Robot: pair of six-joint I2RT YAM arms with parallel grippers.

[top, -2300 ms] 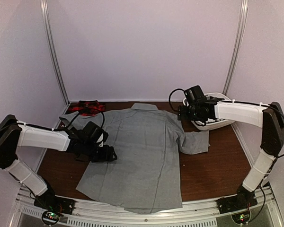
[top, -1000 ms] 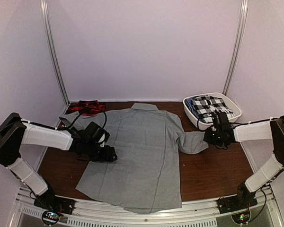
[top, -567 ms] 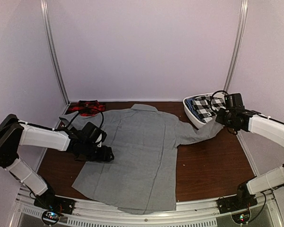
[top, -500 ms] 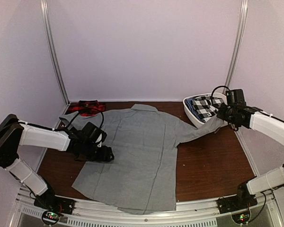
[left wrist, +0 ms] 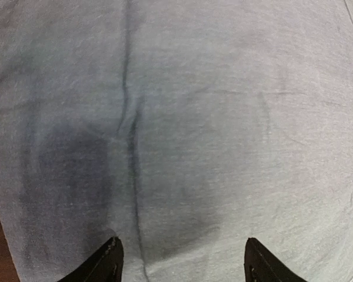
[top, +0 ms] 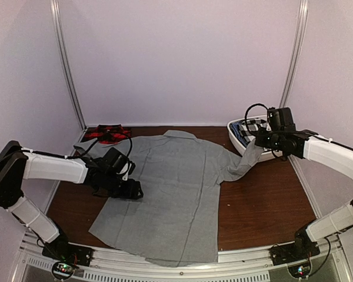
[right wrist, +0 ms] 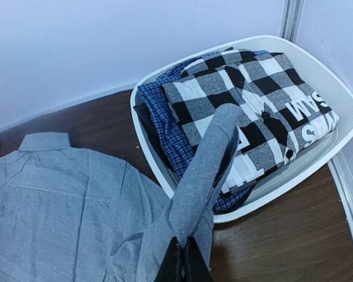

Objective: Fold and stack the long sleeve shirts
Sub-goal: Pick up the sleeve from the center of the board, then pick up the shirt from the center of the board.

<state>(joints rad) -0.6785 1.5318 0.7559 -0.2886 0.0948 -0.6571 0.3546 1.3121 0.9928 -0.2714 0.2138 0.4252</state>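
Grey cloth covers much of the brown worktop (top: 265, 205): the grey shirt (top: 165, 188) lies spread out flat in the middle, with its collar (top: 179, 133) toward the back wall and its bottom edge near the arms. The left pincer (top: 132, 191) is down low on the left side of the shirt. In the left wrist view its two black fingers (left wrist: 109, 261) are spread wide apart, with smooth grey cloth and one long crease between them. I cannot tell if the tips press on the cloth. The right pincer (top: 260, 141) is up in the air at the back right, and its fingers are pressed together, pinching the shirt's right sleeve (top: 241, 164). That sleeve is lifted off the worktop and slopes up from the shoulder to the pincer. In the right wrist view the loose end of the sleeve (right wrist: 206, 170) sticks out past the fingers and shows in front of a white tub (right wrist: 309, 167). The tub sits in the back right corner, and folded inside it are a black-and-white check cloth (right wrist: 253, 100) on top and a blue check cloth (right wrist: 165, 117) under it. The red-and-black plaid shirt (top: 107, 133) lies bunched up in the back left corner, near the grey shirt's left shoulder
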